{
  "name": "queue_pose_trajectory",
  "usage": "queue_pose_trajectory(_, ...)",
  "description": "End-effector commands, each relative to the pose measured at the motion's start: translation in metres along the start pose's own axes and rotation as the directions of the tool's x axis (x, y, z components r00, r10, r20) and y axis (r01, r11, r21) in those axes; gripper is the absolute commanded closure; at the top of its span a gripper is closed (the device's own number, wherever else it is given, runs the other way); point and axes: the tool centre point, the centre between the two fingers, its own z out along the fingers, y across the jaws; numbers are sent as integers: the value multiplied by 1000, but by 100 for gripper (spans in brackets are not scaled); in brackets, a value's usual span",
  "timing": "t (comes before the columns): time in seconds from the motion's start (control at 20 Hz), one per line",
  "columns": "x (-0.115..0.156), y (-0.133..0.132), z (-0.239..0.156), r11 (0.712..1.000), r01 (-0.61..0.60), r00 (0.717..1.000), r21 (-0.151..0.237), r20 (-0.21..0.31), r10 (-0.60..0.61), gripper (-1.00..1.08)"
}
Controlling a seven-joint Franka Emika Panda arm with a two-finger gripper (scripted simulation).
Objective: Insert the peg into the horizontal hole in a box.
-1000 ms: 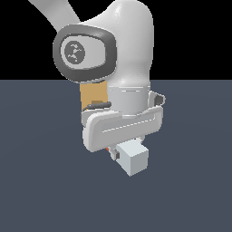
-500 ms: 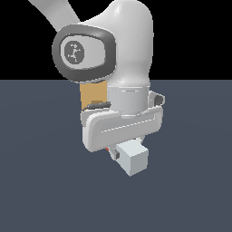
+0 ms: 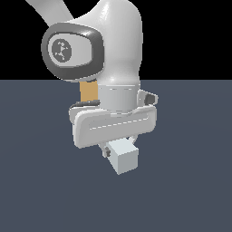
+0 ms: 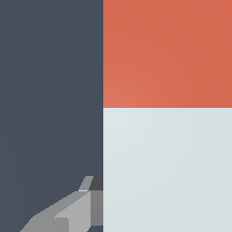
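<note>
arm: one white franka arm fills the middle of the exterior view, wrist pointing down over a dark slate floor.

peg: short square-sectioned bar [image 4: 167, 113], one end red-orange, the other white-grey. in the wrist view it sits right up against the lens, both colour bands showing, the boundary between them level across the frame. in the exterior view only its pale square end [image 3: 123, 157] shows, poking out below the hand toward the camera.

gripper: the gripper [image 3: 121, 152] holds the peg. one grey finger [image 4: 74, 210] lies flush against the white-grey side of the bar; the opposite finger is hidden behind the peg. judged to be clamped narrow on the white-grey portion, with the red-orange end leading away from the camera.

box: plain tan wood-coloured cube [image 3: 89, 90], only a thin strip visible behind the wrist, well behind the hand in the exterior view. its hole is not visible in either view.

change: compared with the frames half a second and a second back, hand and peg end have shifted left in the exterior view, and the tan strip is narrower.

meaning: the peg is lifted and carried level, and the arm is moving it to the left in the exterior view. insertion not yet begun.

next, judged: align the red-orange end with the hole face, then push straight along the peg's axis.

risk: the hole is out of view, so alignment cannot be checked here.
</note>
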Motion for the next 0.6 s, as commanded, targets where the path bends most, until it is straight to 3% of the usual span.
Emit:
queue_pose_trajectory(0.0, 4, -6, -5, 999, -41, 999, -5, 2, 41, 108)
queue_pose_trajectory(0.3, 23, -29, -13, 985, -174, 985, -5, 2, 175, 108)
queue_pose_trajectory(0.55, 43, -48, -21, 953, -301, 953, -5, 1, 301, 108)
